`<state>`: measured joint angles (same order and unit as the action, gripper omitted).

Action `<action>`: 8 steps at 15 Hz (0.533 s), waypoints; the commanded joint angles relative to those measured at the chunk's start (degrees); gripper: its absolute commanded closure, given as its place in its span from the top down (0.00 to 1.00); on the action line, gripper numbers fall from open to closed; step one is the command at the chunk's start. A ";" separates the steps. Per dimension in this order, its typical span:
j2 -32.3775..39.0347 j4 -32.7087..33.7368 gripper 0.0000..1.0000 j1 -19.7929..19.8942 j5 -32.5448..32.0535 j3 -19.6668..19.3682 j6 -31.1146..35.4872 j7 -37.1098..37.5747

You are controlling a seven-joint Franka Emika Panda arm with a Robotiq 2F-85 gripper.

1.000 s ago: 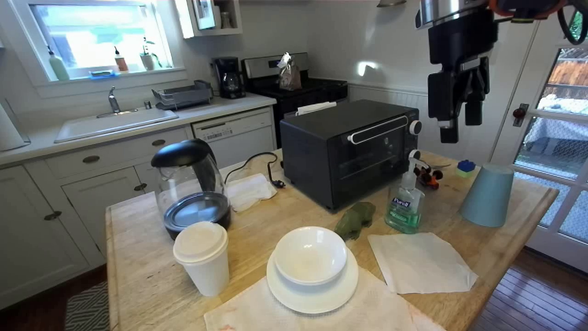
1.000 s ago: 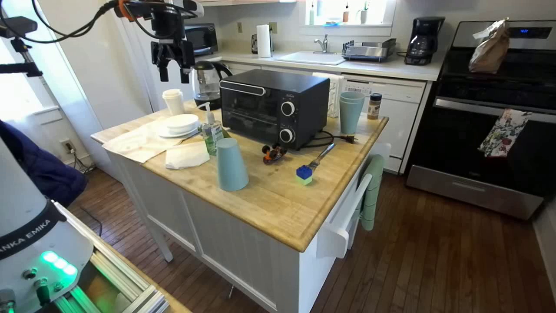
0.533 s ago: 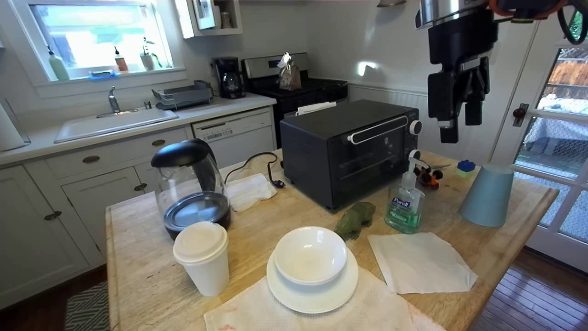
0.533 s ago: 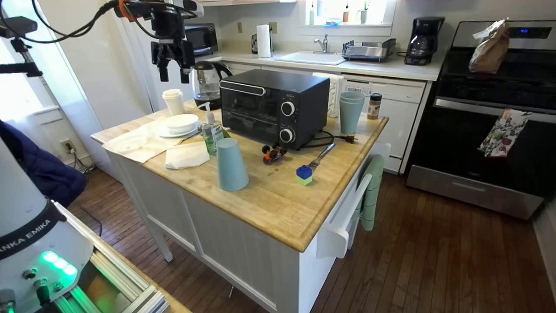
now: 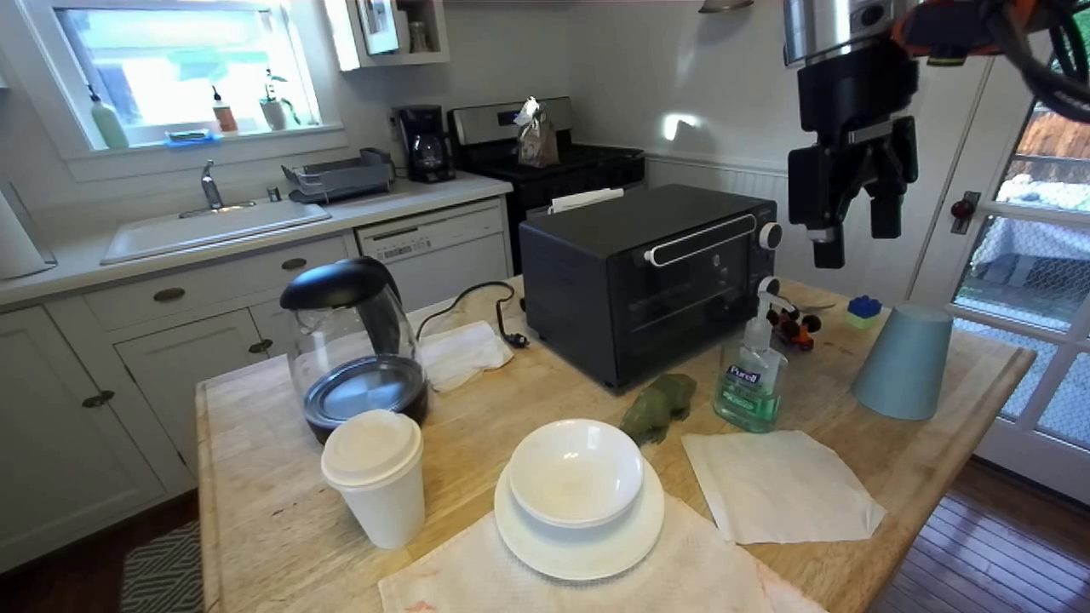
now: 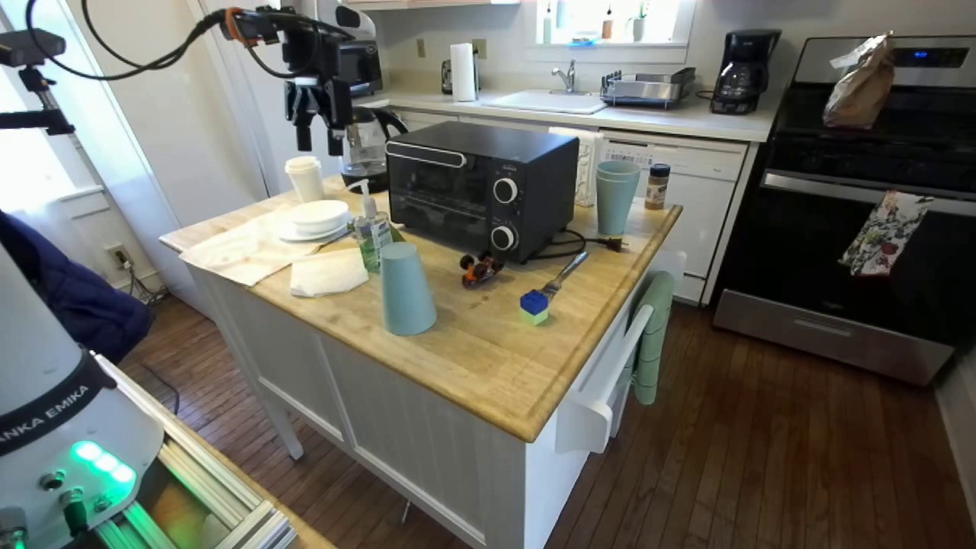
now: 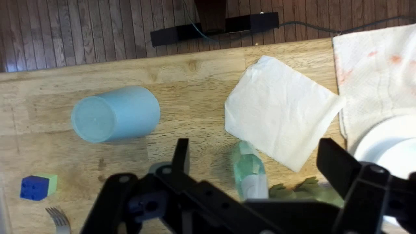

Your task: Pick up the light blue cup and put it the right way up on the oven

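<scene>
The light blue cup (image 5: 904,364) stands upside down on the wooden table, in front of the oven's knob side. It also shows in an exterior view (image 6: 406,290) and at the left in the wrist view (image 7: 117,113), base towards the camera. The oven (image 5: 647,223) is a black box on the same table, also in an exterior view (image 6: 480,141); its top is bare. It is out of the wrist view. My gripper (image 5: 857,243) is open and empty, high above the table, also in an exterior view (image 6: 320,146). In the wrist view the fingers (image 7: 254,143) are wide apart, with the cup off to their left.
A pump bottle (image 5: 751,383) stands below the gripper, with a green toy animal (image 5: 660,409) and a napkin (image 5: 783,485) near it. A toy car (image 6: 480,271), block (image 6: 534,306) and fork (image 6: 564,276) lie near the cup. Stacked blue cups (image 6: 616,198) stand beside the oven.
The gripper has moved slightly and turned a little; in an exterior view it has shifted right and slightly down. The cup and oven have not moved.
</scene>
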<state>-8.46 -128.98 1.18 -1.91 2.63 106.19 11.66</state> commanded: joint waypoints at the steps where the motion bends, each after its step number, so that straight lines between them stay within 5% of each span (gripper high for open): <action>1: 4.96 2.39 1.00 2.87 -0.60 -3.63 1.61 4.21; 8: 11.02 5.39 1.00 6.64 0.38 -9.43 2.28 7.76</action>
<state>-0.47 -126.25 7.09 -1.97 -5.55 109.68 17.35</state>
